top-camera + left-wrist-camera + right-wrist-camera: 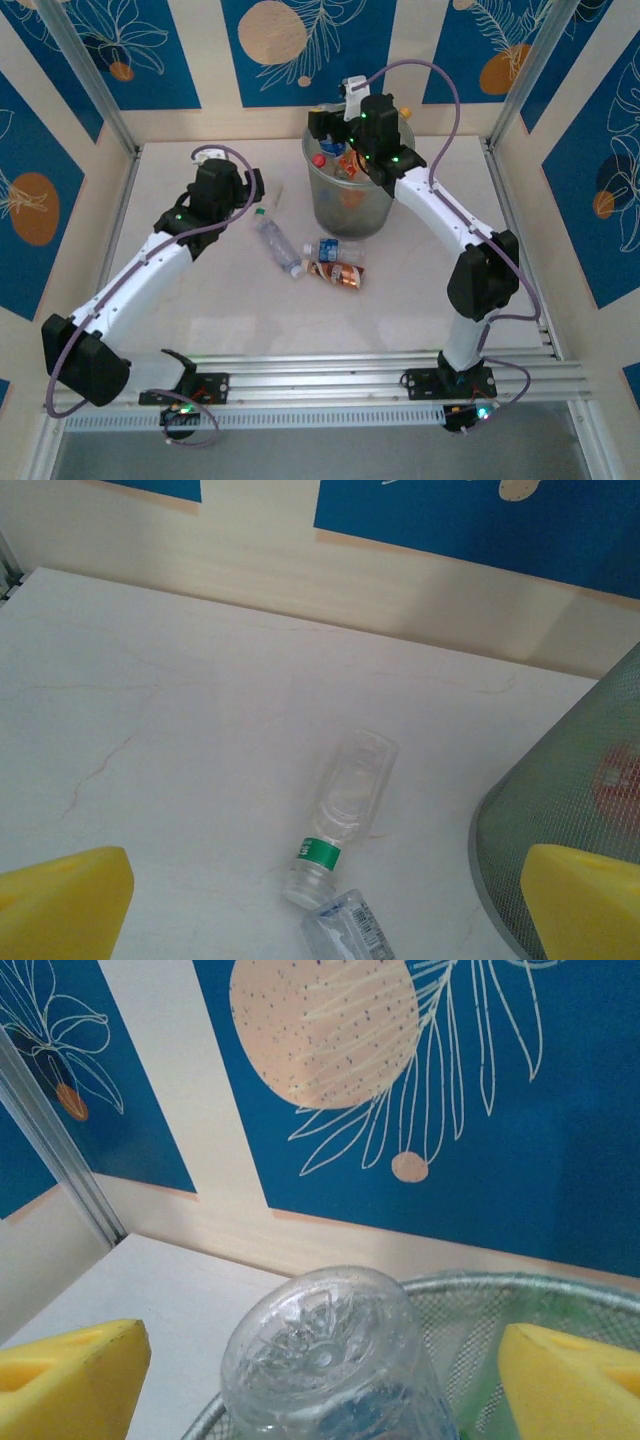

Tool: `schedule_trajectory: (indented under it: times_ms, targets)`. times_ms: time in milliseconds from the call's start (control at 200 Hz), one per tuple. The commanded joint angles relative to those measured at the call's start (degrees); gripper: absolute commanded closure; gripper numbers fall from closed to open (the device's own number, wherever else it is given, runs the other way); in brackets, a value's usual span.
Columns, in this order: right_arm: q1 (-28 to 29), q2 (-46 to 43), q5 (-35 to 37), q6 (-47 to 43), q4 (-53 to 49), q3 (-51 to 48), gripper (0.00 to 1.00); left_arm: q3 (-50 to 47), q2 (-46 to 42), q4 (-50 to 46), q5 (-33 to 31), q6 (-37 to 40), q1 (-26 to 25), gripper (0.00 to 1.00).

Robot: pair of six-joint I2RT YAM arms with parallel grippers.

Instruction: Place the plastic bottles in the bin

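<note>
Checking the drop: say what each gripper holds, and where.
Nothing held: right gripper open, jaws clear of the bottle over the bin; left gripper open, empty.

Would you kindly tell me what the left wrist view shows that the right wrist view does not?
Left wrist view: a green-labelled bottle and a second bottle lying on the table. Right wrist view: the moulded base of a clear bottle inside the open right pincer, over the bin. Shared: the mesh bin and blue wall panels.

Blue wall panels (240, 80) (pale leaf and orange circle motifs) surround a marbled white table (230, 310).
</note>
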Motion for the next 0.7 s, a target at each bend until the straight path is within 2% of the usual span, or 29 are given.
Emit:
schedule_trajectory:
  times_ms: [0,135,410,465,595,695]
  targets:
    - [-0.3,-0.6,0.8,0.9,-3.8,3.9,0.17,1.9,1.2,0.5,1.4,0.5,1.1,0.01]
    - [-0.4,2.2,1.3,1.1,-8.6,8.4,0.29,2.6,3.1,0.7,2.4,0.1,1.7,0.0]
    - [-0.6,14.8,3.7,2.6,-28.3,28.0,0.34,6.0,9.1,0.8,5.9,-1.2,4.2,0.0]
    - [-0.5,15.7,4.9,2.9,-30.3,28.8,0.36,6.8,10.3,0.8,6.8,-1.3,4.7,0.01]
    - [-0.7,15.3,5.8,3.6,-31.7,26.8,0.53,9.0,13.8,0.3,8.7,-0.9,5.7,0.0]
    - [-0.6,15.2,5.6,3.7,-32.9,25.4,0.61,10.9,16.5,-0.5,9.3,0.0,6.3,0.01]
